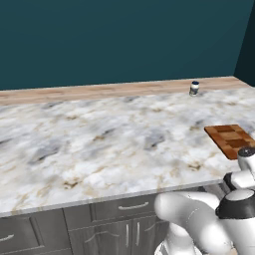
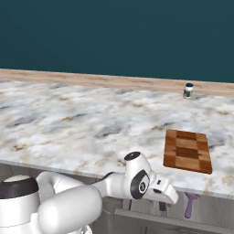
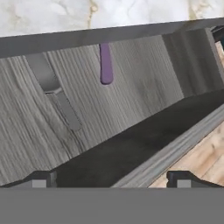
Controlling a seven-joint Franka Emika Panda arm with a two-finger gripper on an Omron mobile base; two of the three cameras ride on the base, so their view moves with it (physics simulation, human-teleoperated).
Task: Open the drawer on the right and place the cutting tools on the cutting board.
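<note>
Below the counter (image 2: 68, 123), the jaws hang open and empty over the drawer (image 3: 131, 109); a purple tool (image 3: 106, 65) lies ahead, pointing away.

cutting board (image 2: 187, 151): brown checks; tool (image 3: 106, 65): purple; drawer (image 3: 131, 100) inside: grey, seemingly wood-grained

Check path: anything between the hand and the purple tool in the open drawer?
Partly. The slim purple tool lies far back in the open dark grey drawer, its far end hidden beneath the marble counter edge. Nothing else blocks the hand.
</note>
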